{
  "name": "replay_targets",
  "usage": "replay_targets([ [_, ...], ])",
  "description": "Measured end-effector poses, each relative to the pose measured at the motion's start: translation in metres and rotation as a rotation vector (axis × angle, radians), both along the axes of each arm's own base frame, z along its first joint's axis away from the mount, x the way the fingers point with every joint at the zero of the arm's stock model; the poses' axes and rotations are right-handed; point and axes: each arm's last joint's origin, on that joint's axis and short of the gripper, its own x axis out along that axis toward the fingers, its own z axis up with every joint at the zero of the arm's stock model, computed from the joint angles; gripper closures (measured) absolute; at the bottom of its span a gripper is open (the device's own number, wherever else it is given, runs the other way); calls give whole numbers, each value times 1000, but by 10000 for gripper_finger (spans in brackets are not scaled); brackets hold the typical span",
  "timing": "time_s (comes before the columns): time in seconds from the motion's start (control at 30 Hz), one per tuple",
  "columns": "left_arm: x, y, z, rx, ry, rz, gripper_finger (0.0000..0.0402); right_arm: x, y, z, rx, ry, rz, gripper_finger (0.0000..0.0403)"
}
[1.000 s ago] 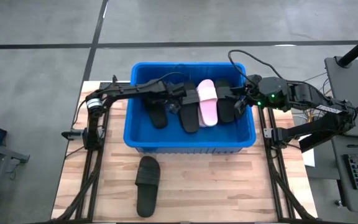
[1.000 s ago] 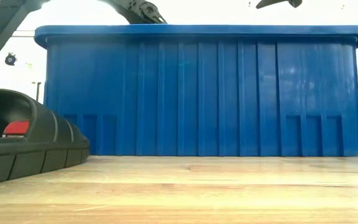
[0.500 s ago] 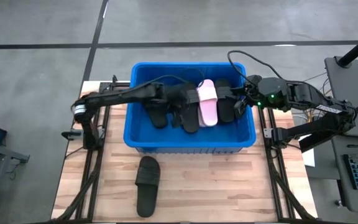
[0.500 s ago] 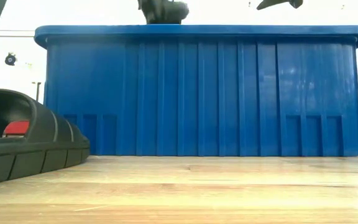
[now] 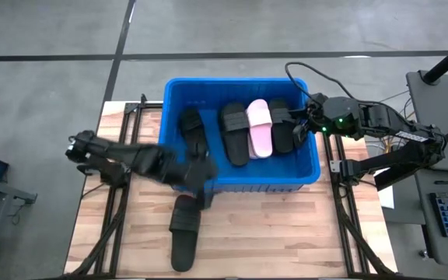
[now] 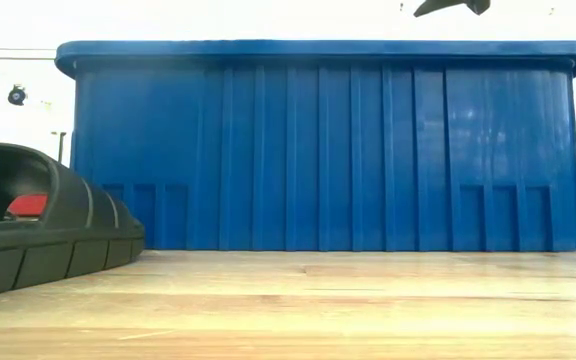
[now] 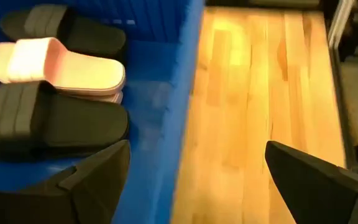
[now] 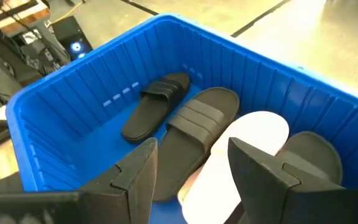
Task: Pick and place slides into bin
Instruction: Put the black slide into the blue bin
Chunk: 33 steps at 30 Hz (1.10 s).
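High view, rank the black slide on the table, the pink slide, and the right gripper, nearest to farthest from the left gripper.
1. Black slide on the table, just below the left gripper.
2. Pink slide, inside the bin.
3. Right gripper, at the bin's right rim.

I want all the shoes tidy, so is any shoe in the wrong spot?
Yes. One black slide lies on the table in front of the bin, while five others sit inside. The open left gripper is above it; the partly open right gripper is over the bin.
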Motion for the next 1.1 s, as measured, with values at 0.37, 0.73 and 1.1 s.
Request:
replay_targets([
  [0.37, -40, -83, -72, 85, 293, -15, 45, 4, 0, -5, 20, 14, -11, 216],
  [0.73, -73, -115, -162, 81, 343, 36, 45, 19, -2, -24, 26, 99, -11, 216],
  [1.1, -78, -111, -207, 140, 353, -31, 45, 26, -2, -32, 28, 163, -10, 216],
])
